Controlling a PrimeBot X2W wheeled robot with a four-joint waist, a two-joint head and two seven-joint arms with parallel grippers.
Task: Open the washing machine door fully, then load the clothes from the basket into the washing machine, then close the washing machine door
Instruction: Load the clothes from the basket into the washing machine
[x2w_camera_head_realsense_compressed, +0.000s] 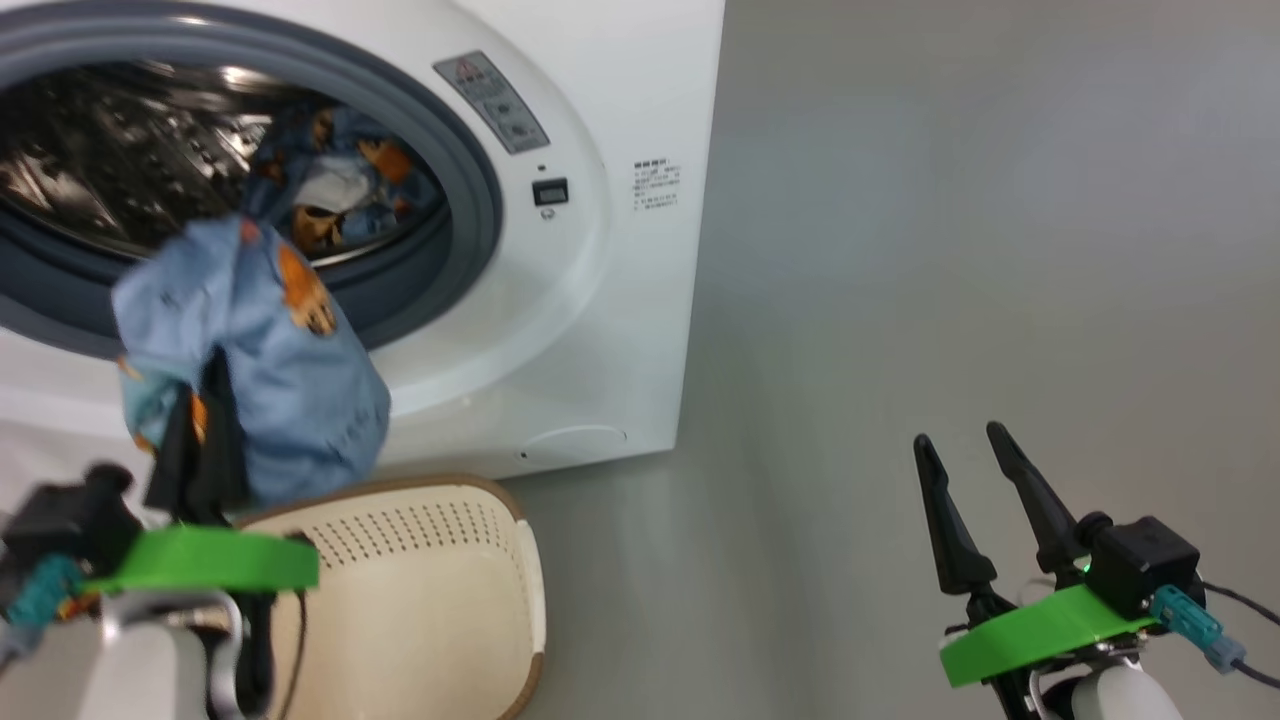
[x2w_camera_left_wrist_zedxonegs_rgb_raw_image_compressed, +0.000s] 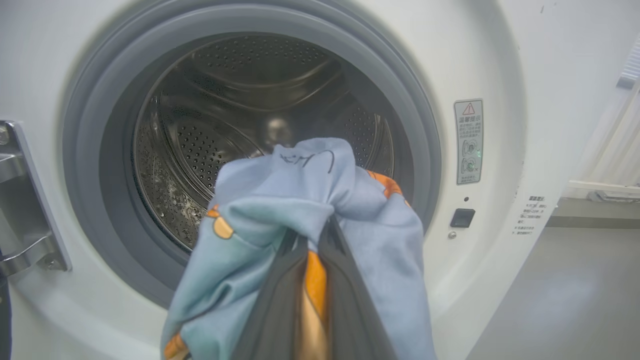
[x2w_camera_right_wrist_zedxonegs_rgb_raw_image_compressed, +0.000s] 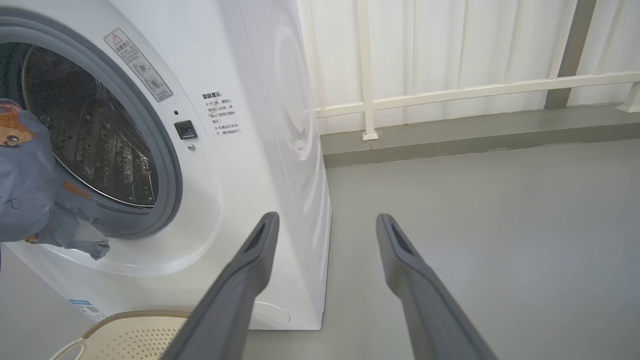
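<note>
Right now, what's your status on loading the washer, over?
Left gripper shut on a blue garment, held before the open drum. Right gripper open, holding nothing. More clothes already in the drum; nothing blocks the opening.

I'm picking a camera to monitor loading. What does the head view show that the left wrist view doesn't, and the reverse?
Head view adds: the basket in front of the washing machine, the open right gripper over the floor, and clothes already in the drum. Left wrist view adds: the metal hinge bracket and the drum's back wall. Both: the left gripper shut on a blue garment before the grey seal.
</note>
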